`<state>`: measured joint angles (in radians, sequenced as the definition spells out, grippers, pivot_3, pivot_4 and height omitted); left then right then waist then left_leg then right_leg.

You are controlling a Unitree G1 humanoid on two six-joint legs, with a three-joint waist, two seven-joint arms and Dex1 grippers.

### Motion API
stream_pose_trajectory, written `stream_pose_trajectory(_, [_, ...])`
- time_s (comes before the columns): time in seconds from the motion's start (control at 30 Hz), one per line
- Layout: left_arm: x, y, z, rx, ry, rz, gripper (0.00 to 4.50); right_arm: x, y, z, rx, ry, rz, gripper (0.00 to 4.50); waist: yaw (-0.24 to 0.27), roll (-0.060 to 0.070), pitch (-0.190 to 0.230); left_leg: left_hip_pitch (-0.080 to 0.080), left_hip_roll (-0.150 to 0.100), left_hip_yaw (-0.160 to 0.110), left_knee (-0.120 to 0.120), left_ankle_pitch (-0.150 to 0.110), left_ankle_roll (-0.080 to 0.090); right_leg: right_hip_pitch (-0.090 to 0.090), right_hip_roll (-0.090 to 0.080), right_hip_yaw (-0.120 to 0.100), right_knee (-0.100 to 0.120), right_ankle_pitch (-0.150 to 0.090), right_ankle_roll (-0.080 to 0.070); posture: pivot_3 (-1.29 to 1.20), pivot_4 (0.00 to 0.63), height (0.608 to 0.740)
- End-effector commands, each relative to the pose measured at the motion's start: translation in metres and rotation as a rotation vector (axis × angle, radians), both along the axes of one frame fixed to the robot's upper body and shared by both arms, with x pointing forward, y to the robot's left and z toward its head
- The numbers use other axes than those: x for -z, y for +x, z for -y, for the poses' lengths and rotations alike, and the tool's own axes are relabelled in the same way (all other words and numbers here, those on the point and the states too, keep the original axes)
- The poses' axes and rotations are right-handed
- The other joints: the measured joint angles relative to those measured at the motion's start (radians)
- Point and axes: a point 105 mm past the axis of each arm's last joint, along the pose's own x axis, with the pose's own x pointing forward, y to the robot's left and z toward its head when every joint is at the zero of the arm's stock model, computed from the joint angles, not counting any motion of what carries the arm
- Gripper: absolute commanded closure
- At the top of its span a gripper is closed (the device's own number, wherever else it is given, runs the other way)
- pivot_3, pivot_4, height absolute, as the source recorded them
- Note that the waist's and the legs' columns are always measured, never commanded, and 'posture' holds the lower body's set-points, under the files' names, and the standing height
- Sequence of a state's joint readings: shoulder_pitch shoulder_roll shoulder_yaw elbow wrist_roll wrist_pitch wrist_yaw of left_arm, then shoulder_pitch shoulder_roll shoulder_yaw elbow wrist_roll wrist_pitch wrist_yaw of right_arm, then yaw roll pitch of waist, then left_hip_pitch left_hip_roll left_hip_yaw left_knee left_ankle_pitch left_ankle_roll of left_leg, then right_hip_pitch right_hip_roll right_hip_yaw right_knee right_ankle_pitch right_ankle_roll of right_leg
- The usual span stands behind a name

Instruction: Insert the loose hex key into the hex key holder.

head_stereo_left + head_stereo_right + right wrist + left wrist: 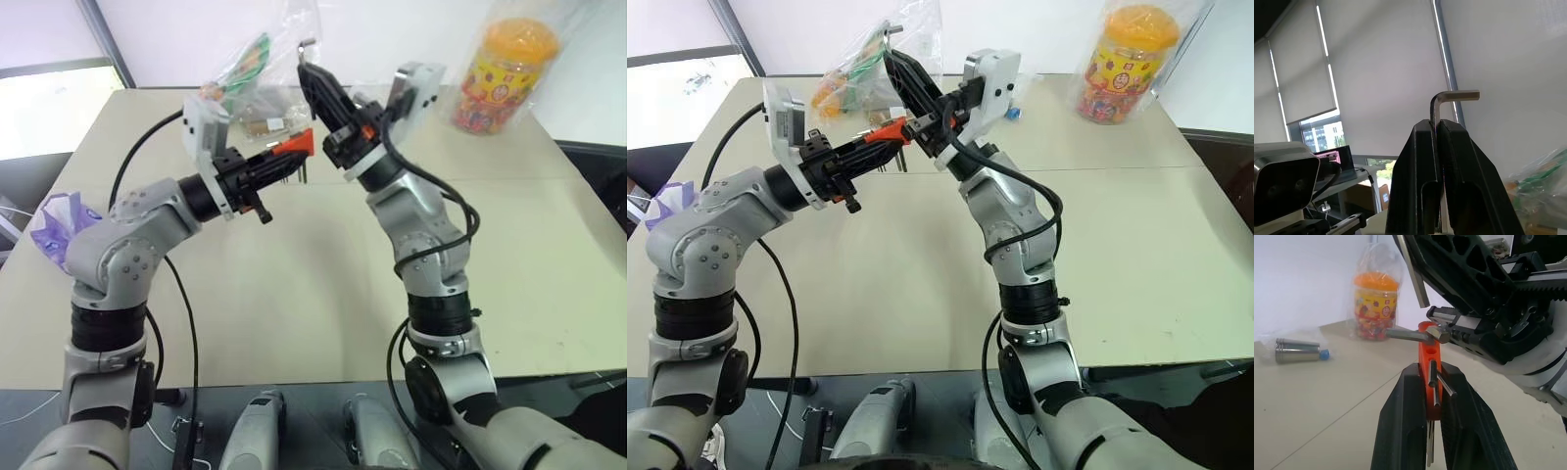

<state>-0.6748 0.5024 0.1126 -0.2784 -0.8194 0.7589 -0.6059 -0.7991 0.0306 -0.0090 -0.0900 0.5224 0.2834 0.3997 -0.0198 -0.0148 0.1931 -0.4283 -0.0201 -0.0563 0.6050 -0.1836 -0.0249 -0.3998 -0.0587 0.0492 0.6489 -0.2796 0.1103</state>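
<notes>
One hex key holder (1426, 363) is sitting clamped in the left pincer (1431, 382); the right pincer (1436, 128) is pinching one loose hex key (1449, 99).

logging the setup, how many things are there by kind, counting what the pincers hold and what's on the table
loose hex key, in the right pincer: 1
hex key holder, in the left pincer: 1
candy jar with orange lid: 1
silver cylinder with blue cap: 1
clear bag of snacks: 1
purple bag at the table's left edge: 1
total: 6
</notes>
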Motion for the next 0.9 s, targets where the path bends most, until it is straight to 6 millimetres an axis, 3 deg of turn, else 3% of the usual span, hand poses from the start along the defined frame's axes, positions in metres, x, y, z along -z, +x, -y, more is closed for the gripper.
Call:
stream_pose_trajectory(0.03, [-0.0181,-0.0064,-0.0017,0.005,-0.030,0.064,4.50,-0.0113,-0.0111,-0.0051,-0.013,0.031,0.059,4.46,0.000,0.000,0.000,0.000,0.000,0.000,0.000,0.000,0.000,0.000,0.000,0.000,0.000,0.000,0.000,0.00,0.150,0.740])
stream_pose_trajectory(0.9, [-0.0232,-0.0069,-0.0022,0.011,-0.057,0.064,4.50,-0.0138,-0.0108,-0.0019,0.009,0.021,0.082,4.46,0.000,0.000,0.000,0.000,0.000,0.000,0.000,0.000,0.000,0.000,0.000,0.000,0.000,0.000,0.000,0.00,0.150,0.740])
